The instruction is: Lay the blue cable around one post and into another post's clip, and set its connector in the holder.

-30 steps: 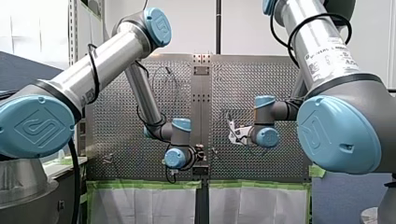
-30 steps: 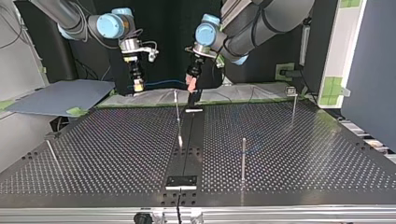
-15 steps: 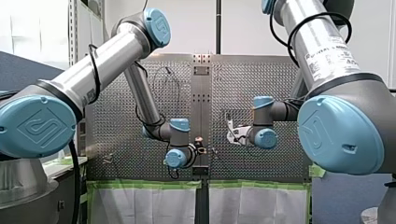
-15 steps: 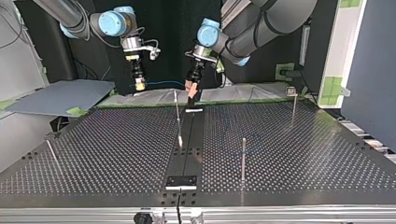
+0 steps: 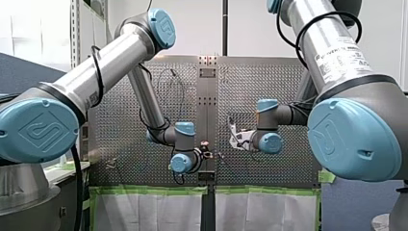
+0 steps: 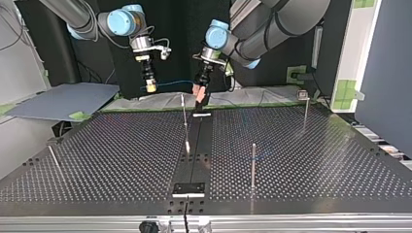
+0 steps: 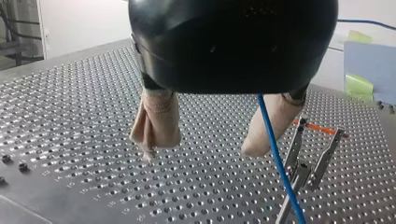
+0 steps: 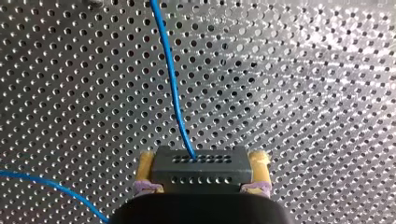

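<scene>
1. My right hand [image 8: 203, 162] is clamped on the connector [image 8: 201, 176], a dark grey rectangular block with two rows of small holes. Yellow pads [image 8: 145, 163] press against its two short ends.
2. The cable [image 8: 173, 84], thin, smooth and blue, leaves the connector's upper row of holes and runs ahead over the table [image 8: 303, 93], a shiny metal sheet dotted with regular round holes. A second stretch of it passes beside the hand.
3. My left hand [image 7: 205, 140] is apart and grips nothing. Two rounded beige fingers [image 7: 156, 123], soft-looking and wrinkled, hang under a glossy black domed body.
4. The cable comes down in front of one of those fingers and passes just beside a forked metal clip [image 7: 306, 163] standing on the table. Whether it touches the finger I cannot tell.
5. In the top view both hands hang near the table's far edge with the cable strung between them. Slim upright steel posts [image 6: 253, 165] stand on the table.
</scene>
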{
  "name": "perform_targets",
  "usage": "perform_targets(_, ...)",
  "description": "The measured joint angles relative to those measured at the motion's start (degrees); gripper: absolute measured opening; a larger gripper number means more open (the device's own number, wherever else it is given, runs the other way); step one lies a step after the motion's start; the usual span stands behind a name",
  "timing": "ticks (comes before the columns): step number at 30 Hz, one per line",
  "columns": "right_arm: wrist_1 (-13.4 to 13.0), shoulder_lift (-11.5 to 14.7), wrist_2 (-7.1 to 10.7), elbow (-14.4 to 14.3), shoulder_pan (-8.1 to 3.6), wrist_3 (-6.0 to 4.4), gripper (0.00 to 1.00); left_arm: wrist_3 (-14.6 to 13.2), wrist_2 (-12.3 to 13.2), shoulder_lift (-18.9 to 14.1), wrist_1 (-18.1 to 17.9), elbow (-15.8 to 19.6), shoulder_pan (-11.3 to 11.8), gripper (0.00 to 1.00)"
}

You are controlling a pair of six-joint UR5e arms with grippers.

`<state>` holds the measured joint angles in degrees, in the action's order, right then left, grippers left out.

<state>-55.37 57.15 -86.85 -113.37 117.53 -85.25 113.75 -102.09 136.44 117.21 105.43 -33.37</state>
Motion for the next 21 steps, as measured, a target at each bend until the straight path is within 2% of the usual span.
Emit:
perform_targets(4,0.0,-0.02,-0.13,-0.01,0.28,-0.03,0.19,0.05,-0.96,0.0,0.1,0.0,0.0,1.0)
perform_targets(5,-0.01,-0.03,-0.14,0.0,0.35,-0.03,0.19,0.08,-1.12,0.0,0.11,0.0,0.01,0.94)
perform_targets(6,-0.01,-0.03,-0.15,0.0,0.39,-0.05,0.19,0.1,-1.22,0.0,0.12,0.0,0.01,0.62)
perform_targets(7,-0.01,-0.03,-0.16,0.0,0.42,-0.06,0.19,0.1,-1.31,0.0,0.13,0.02,0.01,0.62)
perform_targets(8,0.0,-0.03,-0.16,-0.02,0.45,-0.08,0.19,0.07,-1.46,0.0,0.14,0.02,0.01,0.39)
perform_targets(9,-0.01,-0.03,-0.15,-0.03,0.47,-0.08,0.19,0.05,-1.63,0.0,0.14,0.02,0.01,0.07)
perform_targets(10,0.0,-0.04,-0.13,-0.03,0.48,-0.08,0.19,0.02,-1.88,0.0,0.14,0.02,0.01,0.07)
perform_targets(11,0.0,-0.04,-0.11,-0.04,0.51,-0.07,0.19,-0.06,-2.23,0.0,0.12,0.02,0.01,0.0)
perform_targets(14,-0.01,-0.05,-0.09,-0.05,0.54,-0.04,0.19,-0.67,-2.45,0.01,-0.29,0.03,0.01,0.0)
perform_targets(21,0.01,-0.05,-0.08,-0.18,0.5,-0.21,0.19,-1.74,0.09,0.01,-1.38,0.03,-0.2,0.0)
